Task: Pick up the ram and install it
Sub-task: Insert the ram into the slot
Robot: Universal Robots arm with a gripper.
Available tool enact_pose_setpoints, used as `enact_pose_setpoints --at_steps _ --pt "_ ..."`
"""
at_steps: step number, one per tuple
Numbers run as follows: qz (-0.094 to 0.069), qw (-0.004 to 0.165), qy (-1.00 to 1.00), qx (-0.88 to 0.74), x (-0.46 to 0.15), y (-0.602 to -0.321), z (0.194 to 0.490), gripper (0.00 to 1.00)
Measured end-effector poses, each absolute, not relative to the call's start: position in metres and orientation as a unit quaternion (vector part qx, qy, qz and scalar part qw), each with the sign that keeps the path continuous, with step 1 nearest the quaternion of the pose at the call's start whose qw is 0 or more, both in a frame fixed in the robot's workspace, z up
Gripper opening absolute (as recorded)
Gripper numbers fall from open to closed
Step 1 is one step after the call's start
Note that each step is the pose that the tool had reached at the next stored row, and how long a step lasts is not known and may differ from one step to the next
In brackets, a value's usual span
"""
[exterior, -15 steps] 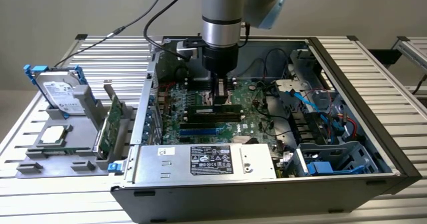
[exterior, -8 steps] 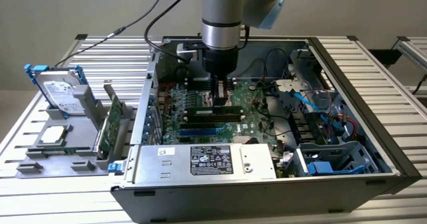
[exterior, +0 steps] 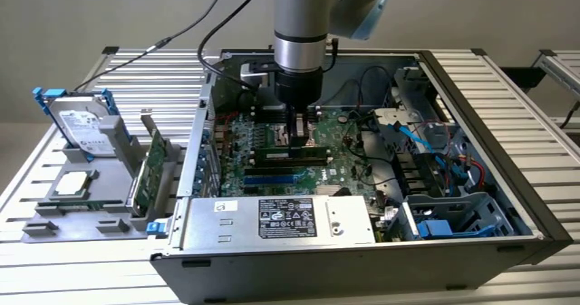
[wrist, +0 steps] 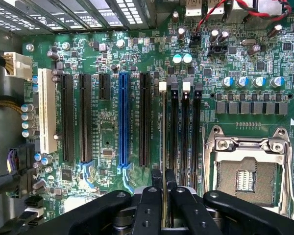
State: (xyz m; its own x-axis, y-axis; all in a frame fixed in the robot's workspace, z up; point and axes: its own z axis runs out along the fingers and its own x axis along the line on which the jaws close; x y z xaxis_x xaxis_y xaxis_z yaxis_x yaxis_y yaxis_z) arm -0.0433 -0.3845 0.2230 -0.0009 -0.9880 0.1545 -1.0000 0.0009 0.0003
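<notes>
Grip: black-fingered gripper clenched on long, thin green circuit-board ram, seemingly over the outermost white-latched memory slot. Likely light, stiff, brittle; hold flat faces mid-length.

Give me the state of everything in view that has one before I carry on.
gripper: shut on the ram.
ram: on edge, lined up along a memory slot; fully seated or not, cannot tell.
other memory slots: empty.
CPU socket: empty, contacts bare.
expansion slots: all empty.
computer case: side open.
hard drive: upright in its stand, outside the case.
</notes>
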Motion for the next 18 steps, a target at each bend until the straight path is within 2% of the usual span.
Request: enact_pose_setpoints --at_steps 18 --pt "0.055 0.055 -0.705 0.705 -0.0432 -0.3832 0.2191 0.14"
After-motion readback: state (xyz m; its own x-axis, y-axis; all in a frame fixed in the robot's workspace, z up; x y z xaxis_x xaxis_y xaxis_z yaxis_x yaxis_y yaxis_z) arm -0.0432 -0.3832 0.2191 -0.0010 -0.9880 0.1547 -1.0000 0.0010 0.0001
